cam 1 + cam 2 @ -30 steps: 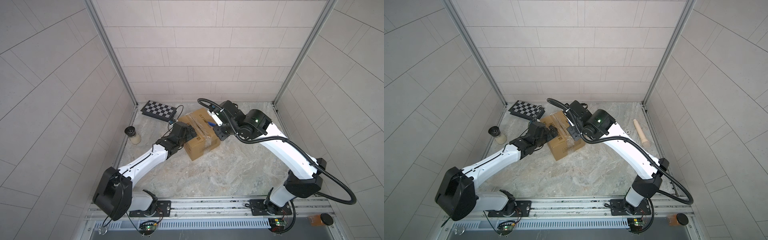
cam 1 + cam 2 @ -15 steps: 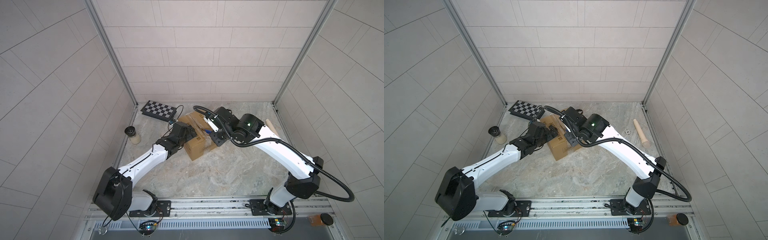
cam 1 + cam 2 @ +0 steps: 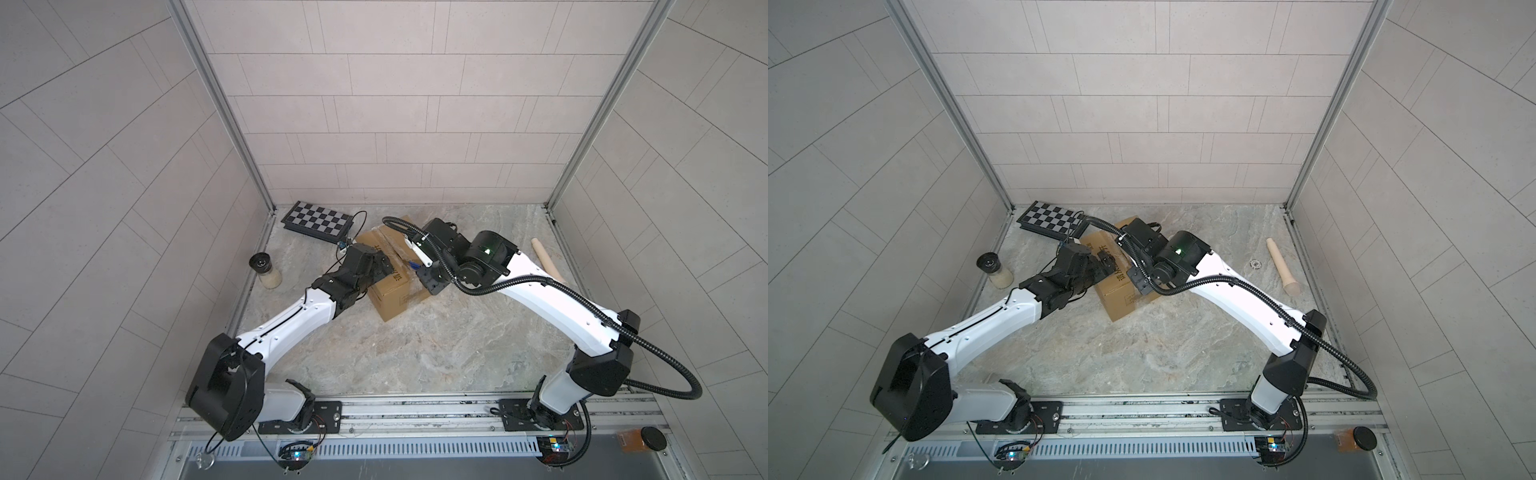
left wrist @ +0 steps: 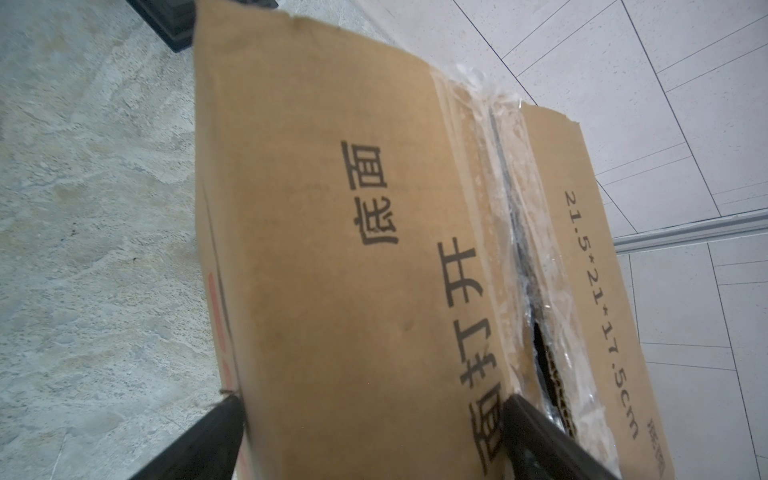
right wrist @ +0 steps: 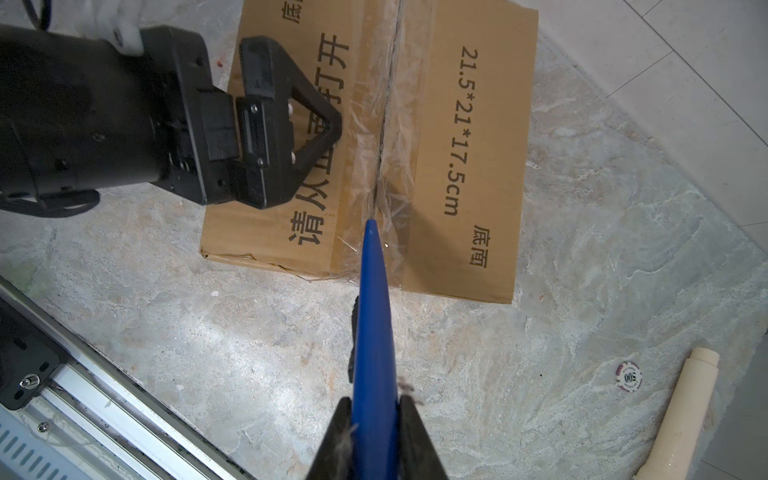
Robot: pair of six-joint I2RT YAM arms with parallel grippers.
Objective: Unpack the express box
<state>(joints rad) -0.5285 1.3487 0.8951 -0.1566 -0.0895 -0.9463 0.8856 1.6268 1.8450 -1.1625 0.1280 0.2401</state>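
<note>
Bright, even light; soft shadows; wide-angle bending at top-view edges.

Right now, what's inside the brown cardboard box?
Only a dark slit shows along the taped seam of the brown cardboard box. Its top is closed, so whatever is inside is hidden. The blue pointed tool in the right gripper points at that seam.

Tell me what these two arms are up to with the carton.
The right gripper is shut on a blue pointed tool, whose tip sits at the taped seam on top of the express box. The left gripper, jaws open, rests against the box, apparently bracing it. The seam looks partly torn, but the box is not yet open.
</note>
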